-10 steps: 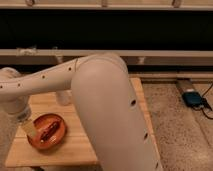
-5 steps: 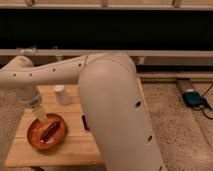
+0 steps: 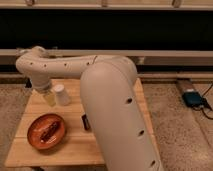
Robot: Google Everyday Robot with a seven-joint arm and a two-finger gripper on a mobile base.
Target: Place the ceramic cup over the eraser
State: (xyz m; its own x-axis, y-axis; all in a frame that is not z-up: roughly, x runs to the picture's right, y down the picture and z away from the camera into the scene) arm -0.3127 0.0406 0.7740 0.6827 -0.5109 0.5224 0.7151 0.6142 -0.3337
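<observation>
The ceramic cup (image 3: 61,95) is small and whitish and stands upright on the far left part of the wooden table (image 3: 120,95). The eraser (image 3: 86,121) is a small dark block lying near the table's middle, partly hidden behind my big white arm (image 3: 110,100). My gripper (image 3: 48,97) hangs from the arm's end as a translucent tip, just left of the cup and close to it. It holds nothing that I can see.
An orange plate (image 3: 35,142) with a brown oblong item (image 3: 49,131) on it sits at the table's front left. A blue device (image 3: 192,98) with a cable lies on the speckled floor at the right. A dark wall runs behind the table.
The arm's end has swung from over the orange plate towards the back of the table, and now hangs beside the cup. Cup, plate and eraser have not moved.
</observation>
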